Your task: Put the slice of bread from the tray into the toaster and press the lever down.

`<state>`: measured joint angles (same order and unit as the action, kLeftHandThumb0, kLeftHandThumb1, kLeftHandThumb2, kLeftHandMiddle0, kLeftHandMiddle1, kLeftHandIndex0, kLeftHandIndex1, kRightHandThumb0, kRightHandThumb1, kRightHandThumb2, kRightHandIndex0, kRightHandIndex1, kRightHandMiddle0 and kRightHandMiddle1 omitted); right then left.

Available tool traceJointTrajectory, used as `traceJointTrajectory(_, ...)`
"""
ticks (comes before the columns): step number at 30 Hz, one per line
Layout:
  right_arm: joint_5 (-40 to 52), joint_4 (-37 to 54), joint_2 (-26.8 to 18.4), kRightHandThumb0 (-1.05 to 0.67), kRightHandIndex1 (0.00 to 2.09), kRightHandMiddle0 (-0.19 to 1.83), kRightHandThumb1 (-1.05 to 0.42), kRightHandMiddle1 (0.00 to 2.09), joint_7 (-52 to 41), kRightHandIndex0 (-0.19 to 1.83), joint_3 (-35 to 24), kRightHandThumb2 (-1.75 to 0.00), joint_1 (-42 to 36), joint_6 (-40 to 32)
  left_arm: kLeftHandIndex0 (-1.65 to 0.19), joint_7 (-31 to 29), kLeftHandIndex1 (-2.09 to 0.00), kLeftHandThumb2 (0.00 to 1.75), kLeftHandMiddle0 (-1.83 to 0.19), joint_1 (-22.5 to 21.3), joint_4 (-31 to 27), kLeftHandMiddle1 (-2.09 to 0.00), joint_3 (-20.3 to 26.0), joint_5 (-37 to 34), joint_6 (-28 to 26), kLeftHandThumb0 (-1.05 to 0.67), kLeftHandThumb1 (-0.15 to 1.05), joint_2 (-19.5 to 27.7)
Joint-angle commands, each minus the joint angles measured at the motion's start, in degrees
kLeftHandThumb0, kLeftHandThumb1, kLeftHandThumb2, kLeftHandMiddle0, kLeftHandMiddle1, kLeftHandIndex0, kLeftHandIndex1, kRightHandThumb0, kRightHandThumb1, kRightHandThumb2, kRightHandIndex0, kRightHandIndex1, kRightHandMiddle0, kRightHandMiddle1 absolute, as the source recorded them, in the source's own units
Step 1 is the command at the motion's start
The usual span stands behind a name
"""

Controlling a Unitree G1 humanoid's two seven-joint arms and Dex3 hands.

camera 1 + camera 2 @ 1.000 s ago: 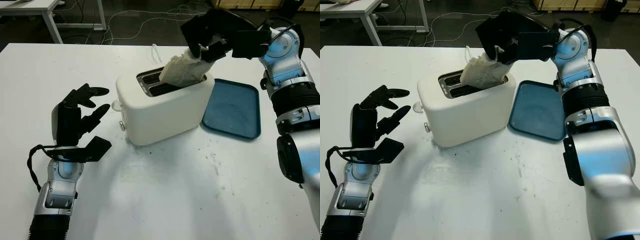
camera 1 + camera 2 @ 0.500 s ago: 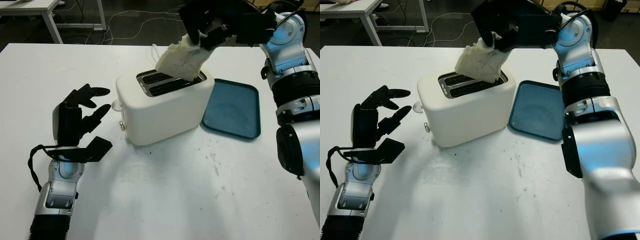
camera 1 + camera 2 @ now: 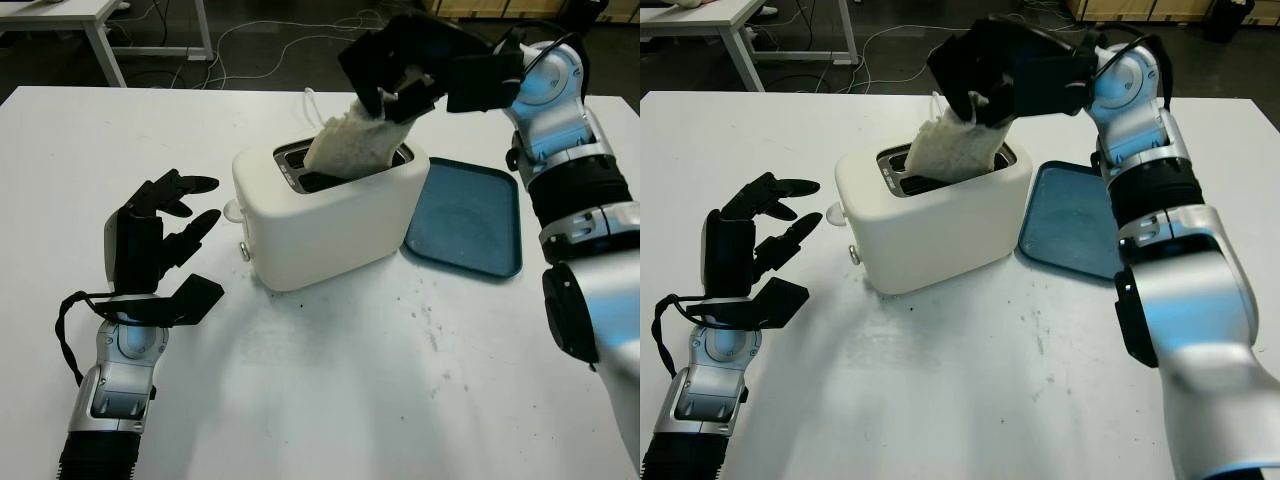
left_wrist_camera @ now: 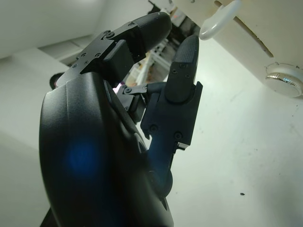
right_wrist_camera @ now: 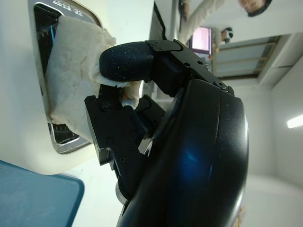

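Observation:
A white toaster (image 3: 330, 220) stands mid-table with two slots on top. My right hand (image 3: 400, 85) is above it, shut on the slice of bread (image 3: 352, 146), whose lower end sits tilted in the slot nearer me. In the right wrist view the bread (image 5: 71, 80) is pinched between the black fingers (image 5: 128, 60) and reaches into the slot. The toaster's white lever (image 3: 232, 210) sticks out on its left end, above a silver knob (image 4: 284, 78). My left hand (image 3: 165, 235) is open, raised left of the toaster and apart from it.
An empty blue tray (image 3: 470, 220) lies right of the toaster, touching its corner. A white cord (image 3: 312, 105) runs behind the toaster. Table legs and cables lie on the dark floor beyond the far edge.
My right hand first lifted the bread above the toaster, then shifted left and lowered it, so its lower end now sits in the near slot. The left hand has not moved.

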<state>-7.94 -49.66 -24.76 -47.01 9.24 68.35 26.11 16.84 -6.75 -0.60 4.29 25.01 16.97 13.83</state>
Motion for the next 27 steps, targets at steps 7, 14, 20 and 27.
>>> traceJointTrajectory(7, 0.08, 2.02, -1.16, -0.48, 1.75, 0.91, -0.92, 1.75, -2.38, 1.15, 0.45, -0.54, -1.05, -3.54, -0.71, 0.28, -0.68, 0.13, -0.50, 0.55, -0.77, -1.52, 0.13, 0.20, -0.32, -0.34, 0.92, 0.04)
traceJointTrajectory(14, -0.52, 3.19, -1.88, -0.41, 1.75, 0.88, -0.92, 1.75, -3.75, 1.10, 1.52, -0.55, -1.55, -3.30, -0.71, 0.38, -0.68, 0.12, -0.50, 0.50, -0.98, -1.50, 0.03, 0.48, -0.66, -0.33, 0.92, -0.11)
traceJointTrajectory(20, -1.82, 5.41, -1.75, -0.39, 1.75, 0.85, -0.92, 1.75, -4.07, 1.12, 3.15, -0.51, -1.54, -4.03, -0.71, 0.24, -0.67, 0.12, -0.51, 0.62, -1.13, -1.49, 0.09, 0.57, -0.69, -0.33, 0.92, 0.00)
traceJointTrajectory(27, -2.32, 7.58, -0.59, -0.38, 1.75, 0.88, -0.92, 1.75, -6.10, 1.14, 5.06, -0.49, -1.77, -6.32, -0.72, 0.61, -0.67, 0.11, -0.51, 0.40, -0.46, -1.51, 0.08, 0.19, 0.18, -0.32, 0.92, -0.15)
